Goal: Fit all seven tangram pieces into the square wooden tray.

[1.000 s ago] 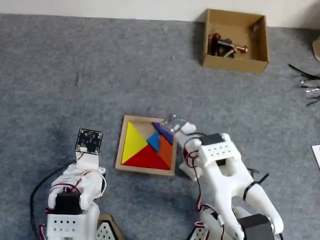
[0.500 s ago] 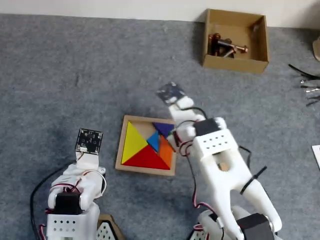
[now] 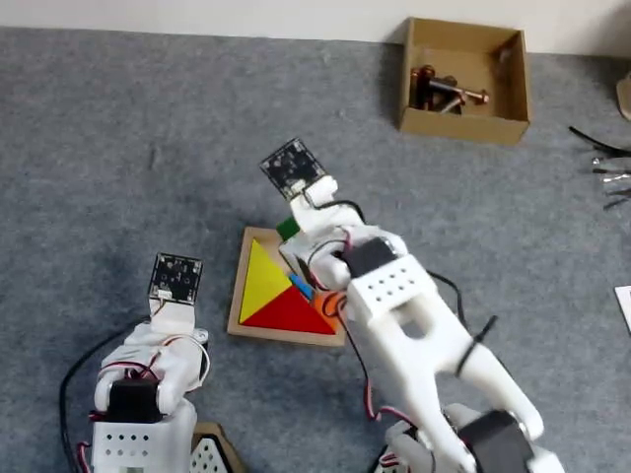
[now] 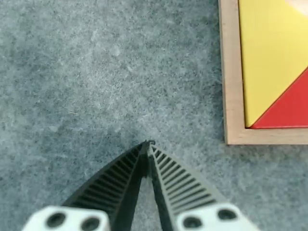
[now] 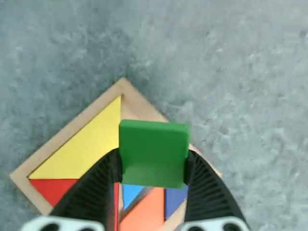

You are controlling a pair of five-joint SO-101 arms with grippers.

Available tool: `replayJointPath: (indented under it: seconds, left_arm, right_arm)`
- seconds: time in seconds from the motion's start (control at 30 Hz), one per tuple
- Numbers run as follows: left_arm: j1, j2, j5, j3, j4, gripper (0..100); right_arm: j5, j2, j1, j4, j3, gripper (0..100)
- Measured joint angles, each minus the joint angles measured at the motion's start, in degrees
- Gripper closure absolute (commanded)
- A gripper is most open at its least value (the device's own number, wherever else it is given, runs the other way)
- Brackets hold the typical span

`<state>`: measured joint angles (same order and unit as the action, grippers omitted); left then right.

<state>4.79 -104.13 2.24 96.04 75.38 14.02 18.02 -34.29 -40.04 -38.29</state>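
The green piece [image 5: 153, 151], pinched in the right gripper [image 5: 153, 163], is likely next to be lowered squarely into the tray [image 5: 67, 134] beneath; the left gripper [image 4: 147, 144] is pressed together.

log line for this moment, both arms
right gripper: shut on green square, over wooden tray | left gripper: shut, empty, beside tray | in tray: yellow triangle, red triangle
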Motion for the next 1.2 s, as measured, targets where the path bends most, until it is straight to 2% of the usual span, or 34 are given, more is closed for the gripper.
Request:
replayJointPath:
  seconds: [0.3,0.6,0.9,1.2]
  left_arm:
    - [0.00,0.00,0.00,0.00,0.00,99]
    - [0.00,0.00,0.00,0.00,0.00,99]
    - [0.00,0.00,0.00,0.00,0.00,99]
    - [0.00,0.00,0.00,0.00,0.00,99]
  right_arm:
    - [0.00,-16.97,-1.67,1.93,7.74,99.3]
    - [-0.09,-25.49,-1.76,3.52,12.75,99.3]
    - [0.00,-26.55,-1.76,3.87,13.36,99.3]
    - [-0.18,-26.37,-1.67,-6.59,15.47,99.3]
